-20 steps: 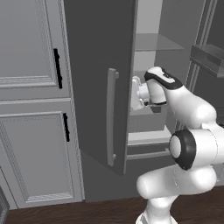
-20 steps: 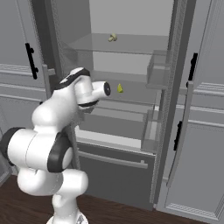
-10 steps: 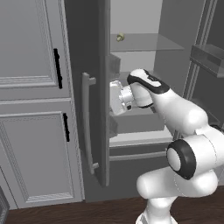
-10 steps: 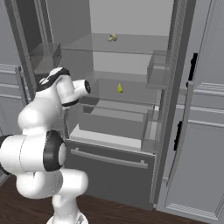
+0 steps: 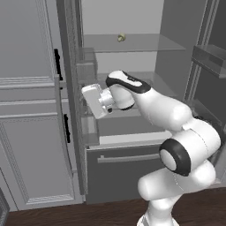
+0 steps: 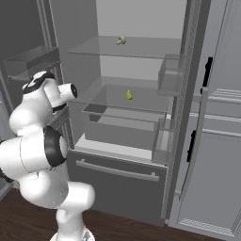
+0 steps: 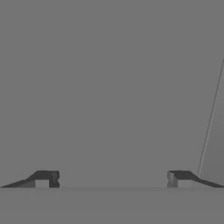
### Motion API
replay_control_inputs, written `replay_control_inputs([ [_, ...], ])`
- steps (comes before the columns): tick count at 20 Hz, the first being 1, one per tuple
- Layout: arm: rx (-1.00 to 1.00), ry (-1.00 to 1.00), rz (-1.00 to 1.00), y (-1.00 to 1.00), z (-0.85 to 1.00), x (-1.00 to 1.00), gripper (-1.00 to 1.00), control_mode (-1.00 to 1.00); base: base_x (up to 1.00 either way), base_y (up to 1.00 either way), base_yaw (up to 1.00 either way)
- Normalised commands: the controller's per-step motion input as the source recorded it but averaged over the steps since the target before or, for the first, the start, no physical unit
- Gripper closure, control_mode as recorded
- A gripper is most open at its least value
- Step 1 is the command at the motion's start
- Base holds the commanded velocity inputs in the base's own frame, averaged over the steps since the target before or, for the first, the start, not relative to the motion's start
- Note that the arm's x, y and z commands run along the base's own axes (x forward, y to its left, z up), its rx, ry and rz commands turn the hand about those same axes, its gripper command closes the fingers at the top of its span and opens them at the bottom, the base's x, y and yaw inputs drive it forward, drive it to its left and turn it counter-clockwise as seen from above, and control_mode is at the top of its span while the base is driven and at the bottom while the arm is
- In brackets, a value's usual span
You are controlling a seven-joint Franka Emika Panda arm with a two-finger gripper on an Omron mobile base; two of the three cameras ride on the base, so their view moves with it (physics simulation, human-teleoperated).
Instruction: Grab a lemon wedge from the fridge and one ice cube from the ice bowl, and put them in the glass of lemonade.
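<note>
The gripper [image 7: 111,178], its jaws spread wide and holding nothing, faces the left door of the fridge [image 6: 141,19], while the lemon wedge [image 6: 129,95] lies deeper to its right on the middle shelf [image 6: 141,101].

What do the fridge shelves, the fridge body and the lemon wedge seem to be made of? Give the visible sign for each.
Fridge shelves: probably clear glass or plastic; the back wall shows through them.
Fridge: seemingly matte dark grey painted metal; flat, even, no shine.
Lemon wedge: looks like fruit; a tiny, bright yellow, dull piece, too small to show any texture.
</note>
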Motion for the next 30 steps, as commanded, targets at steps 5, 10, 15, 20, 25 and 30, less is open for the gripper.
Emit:
replay_control_inputs([
  [5,0.00,-0.01,-0.04,-0.14,0.12,-0.48,-1.00,-1.00,0.00,0.00,0.00],
  [10,0.06,-0.10,-0.14,-0.79,0.49,-1.00,-1.00,-1.00,0.00,0.00,0.00],
  [15,0.02,-0.06,-0.21,-0.96,0.76,-0.90,-1.00,-1.00,0.00,0.00,0.00],
  [20,-0.01,0.00,-0.21,-0.83,0.88,-0.57,-1.00,-1.00,0.00,0.00,0.00],
  [25,-0.17,0.04,-0.30,-0.86,0.46,-0.46,-1.00,-1.00,0.00,0.00,0.00],
  [30,-0.34,0.28,-0.33,-0.82,0.14,-0.30,-1.00,-1.00,0.00,0.00,0.00],
])
